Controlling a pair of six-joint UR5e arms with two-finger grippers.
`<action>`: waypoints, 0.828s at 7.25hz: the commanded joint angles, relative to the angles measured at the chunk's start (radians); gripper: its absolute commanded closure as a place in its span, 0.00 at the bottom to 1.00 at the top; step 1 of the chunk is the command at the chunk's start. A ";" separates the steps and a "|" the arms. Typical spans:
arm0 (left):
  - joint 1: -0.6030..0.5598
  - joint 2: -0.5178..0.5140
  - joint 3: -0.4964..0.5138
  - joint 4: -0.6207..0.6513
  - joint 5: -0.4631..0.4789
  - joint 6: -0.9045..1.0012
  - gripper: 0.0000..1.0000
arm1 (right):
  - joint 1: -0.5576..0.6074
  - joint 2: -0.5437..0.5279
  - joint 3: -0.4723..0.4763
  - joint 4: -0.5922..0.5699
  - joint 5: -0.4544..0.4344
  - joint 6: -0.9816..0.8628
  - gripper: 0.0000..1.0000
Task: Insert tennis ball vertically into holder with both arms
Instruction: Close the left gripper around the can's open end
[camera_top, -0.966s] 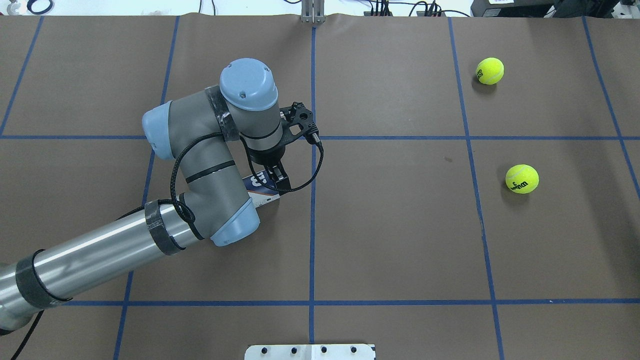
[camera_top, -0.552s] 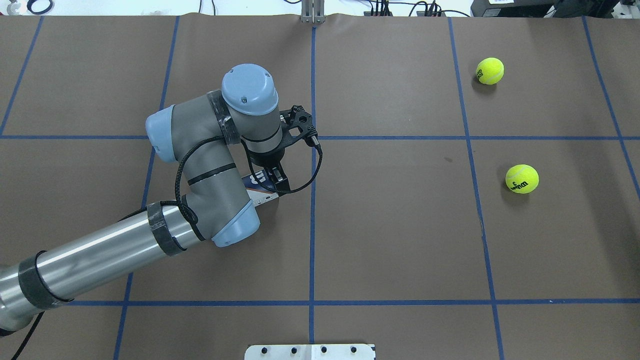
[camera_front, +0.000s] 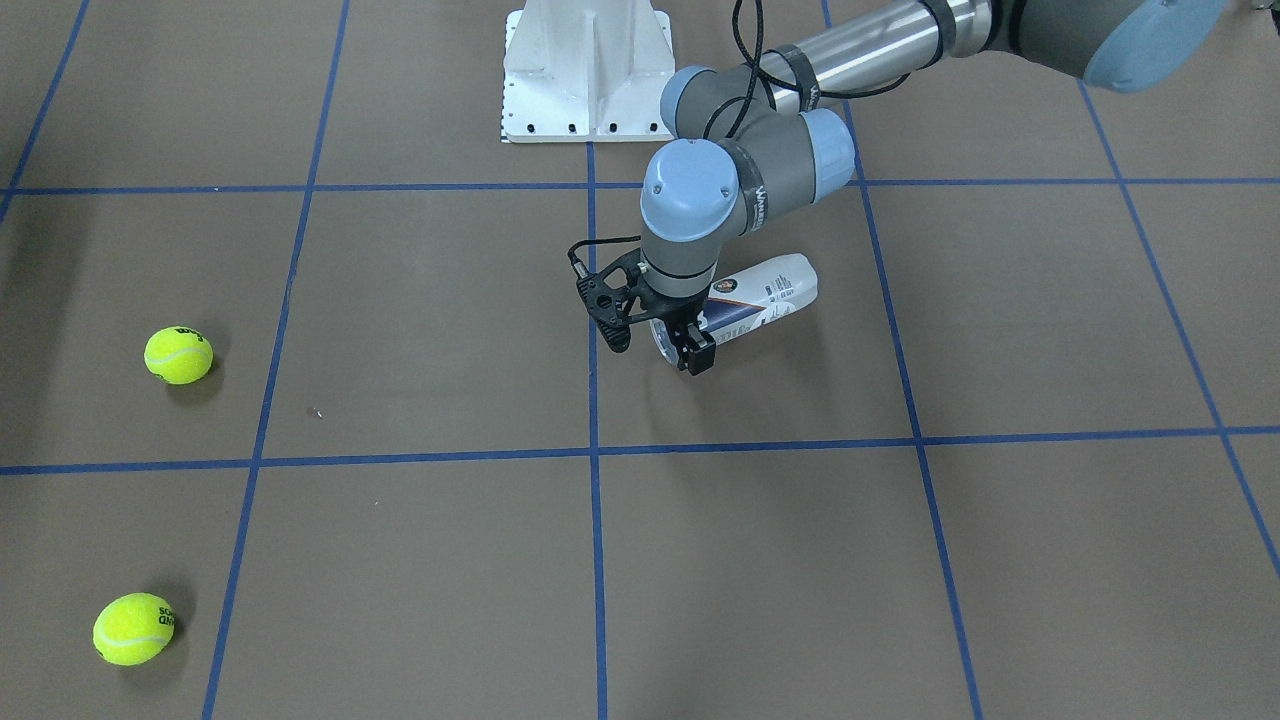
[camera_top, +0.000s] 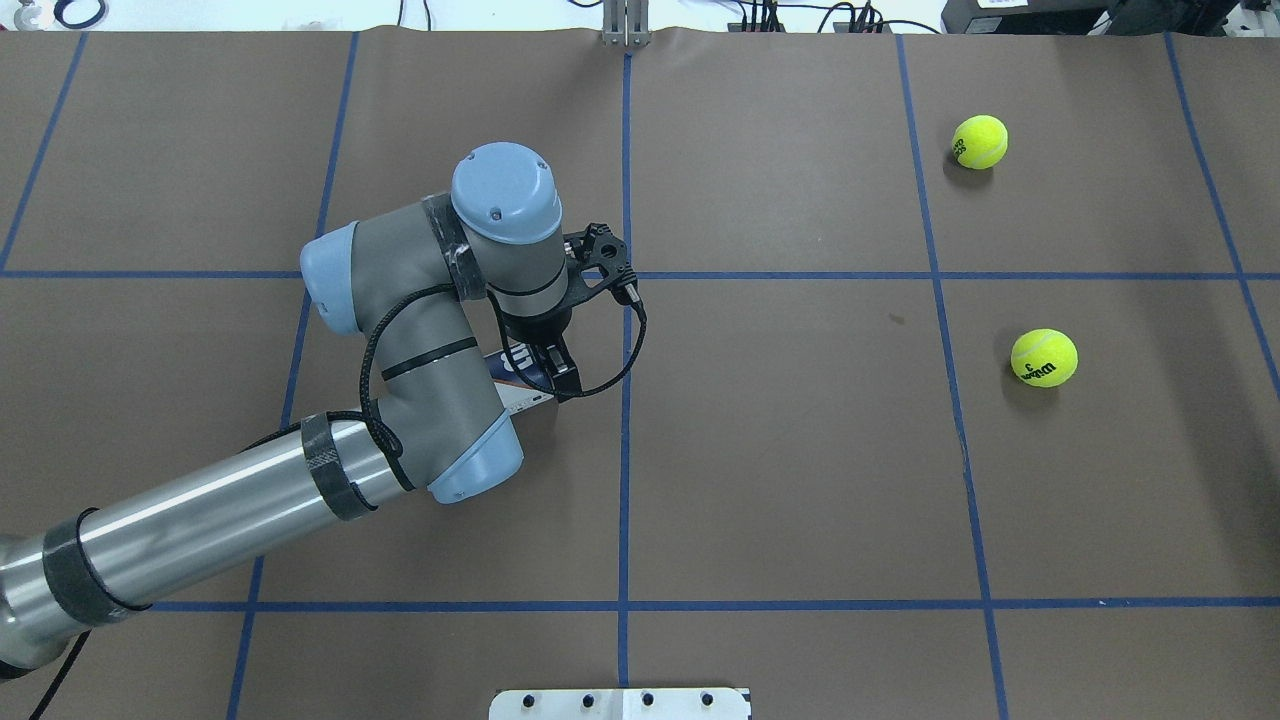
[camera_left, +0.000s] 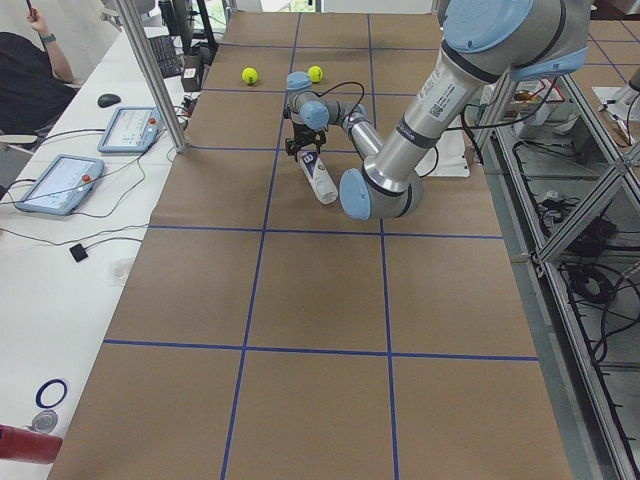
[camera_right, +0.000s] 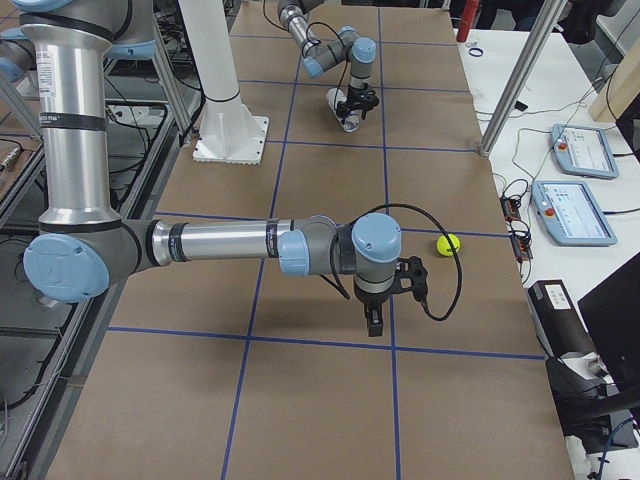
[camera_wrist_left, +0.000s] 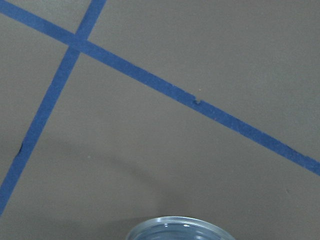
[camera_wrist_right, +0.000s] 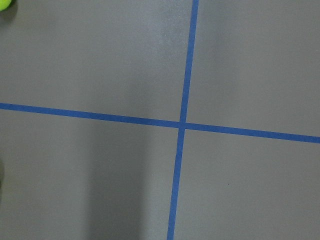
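Observation:
The holder (camera_front: 768, 290) lies on its side on the brown table, its open end toward the table's middle. It also shows in the overhead view (camera_top: 517, 372), mostly under the left arm. My left gripper (camera_front: 690, 352) points down over the holder's open end, with a finger on either side, and looks open. The left wrist view shows only the holder's rim (camera_wrist_left: 180, 227) at its bottom edge. Two tennis balls (camera_top: 980, 141) (camera_top: 1044, 357) lie far to the right. My right gripper (camera_right: 375, 322) shows only in the exterior right view, near one ball (camera_right: 449, 243). I cannot tell whether it is open or shut.
The white metal base (camera_front: 588, 70) stands at the robot's side of the table. Blue tape lines (camera_top: 625, 440) divide the brown surface. Operator desks with tablets (camera_right: 575, 150) run along the far side.
The left arm's wrist has shifted slightly right and down over the holder. The holder and both balls have not moved.

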 joint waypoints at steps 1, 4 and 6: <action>0.008 0.000 0.006 0.000 0.001 0.000 0.01 | 0.000 0.001 -0.002 0.000 0.000 -0.001 0.01; 0.009 -0.001 0.021 -0.029 0.001 -0.001 0.01 | 0.000 0.001 -0.002 0.002 0.000 -0.001 0.01; 0.009 0.000 0.023 -0.029 0.001 0.000 0.01 | 0.000 0.001 -0.002 0.002 0.000 -0.001 0.01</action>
